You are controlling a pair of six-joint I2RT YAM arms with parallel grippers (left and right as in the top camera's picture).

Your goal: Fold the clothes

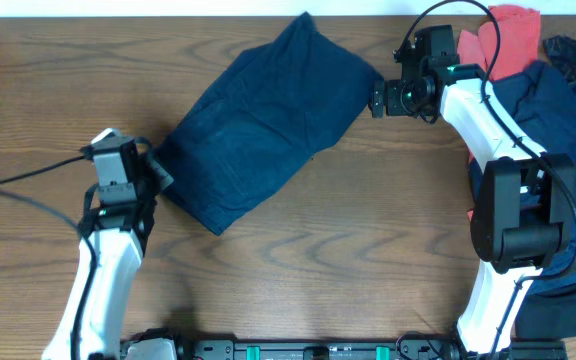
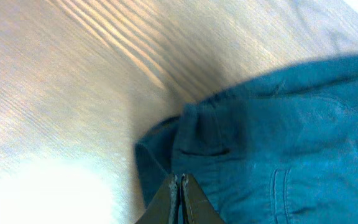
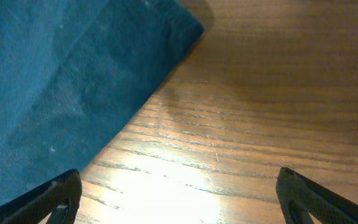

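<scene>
Lying diagonally at upper centre, soft navy shorts; left gripper pinched shut on their lower-left edge; right gripper spread wide beside their upper-right corner; grained wooden table.

Navy shorts fill the upper left; wood-grain counter lies beside them, glare near the bottom; the right end effector gapes wide, fingertips at the bottom corners.
</scene>
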